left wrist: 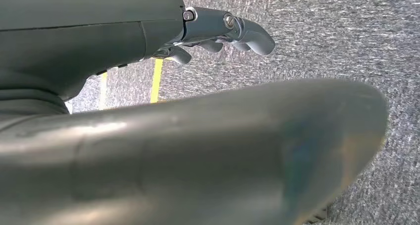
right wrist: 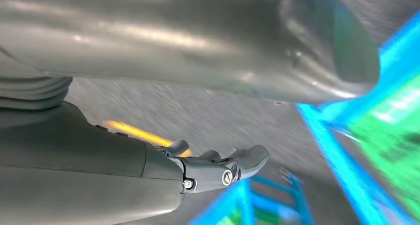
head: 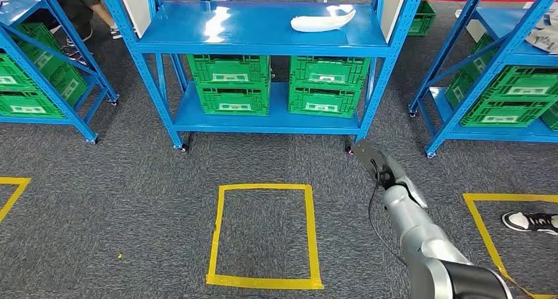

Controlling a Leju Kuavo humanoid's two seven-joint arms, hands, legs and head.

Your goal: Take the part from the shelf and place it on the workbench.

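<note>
The white part [head: 322,19] lies on the top board of the middle blue shelf [head: 197,39], toward its right end. My right arm reaches up from the lower right, and my right hand [head: 370,157] hangs above the carpet just before the shelf's right front leg, well below and short of the part. In the right wrist view its dark fingers [right wrist: 223,168] are stretched out with nothing in them, blue shelf rails blurred behind. My left hand [left wrist: 218,29] hangs over grey carpet, its fingers loosely apart and holding nothing.
Green crates [head: 230,81] fill the middle shelf's lower board. More blue shelves with green crates stand left [head: 39,81] and right [head: 507,95]. Yellow tape squares [head: 263,233] mark the carpet. A person's shoe [head: 530,221] is at the right edge, and another person's feet [head: 82,22] at the back left.
</note>
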